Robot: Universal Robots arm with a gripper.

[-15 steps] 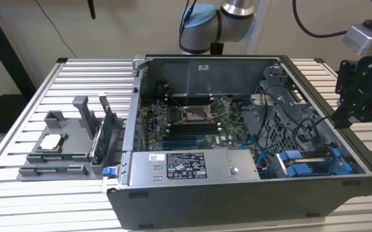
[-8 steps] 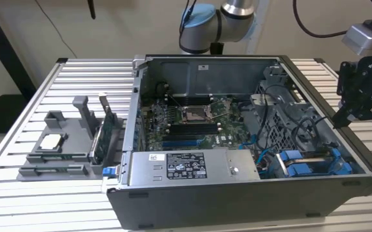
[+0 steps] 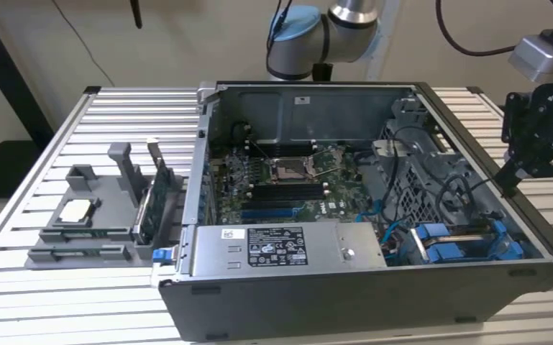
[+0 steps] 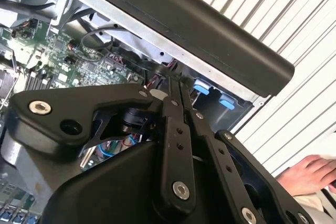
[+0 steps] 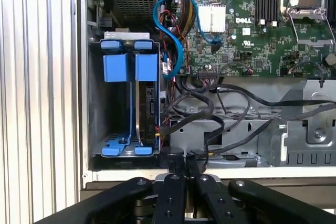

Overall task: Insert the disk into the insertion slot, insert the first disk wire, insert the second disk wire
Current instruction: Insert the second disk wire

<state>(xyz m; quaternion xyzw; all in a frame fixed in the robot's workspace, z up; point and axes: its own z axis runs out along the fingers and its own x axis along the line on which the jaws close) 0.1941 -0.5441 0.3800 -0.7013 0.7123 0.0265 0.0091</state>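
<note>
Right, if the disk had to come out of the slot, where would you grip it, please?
By the broad blue tabs at its carrier's end, coming in from the open side of the case. The disk sits on edge inside the slot, whose metal walls cover its faces; the tabs stand clear and look shaped for pinching.

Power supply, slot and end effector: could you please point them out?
Power supply (image 3: pixel 362 241): exterior view, grey top face.
Slot (image 5: pixel 113 111): first wrist view, bare inner wall.
End effector (image 4: pixel 176 81): second wrist view, between the fingertips.
</note>
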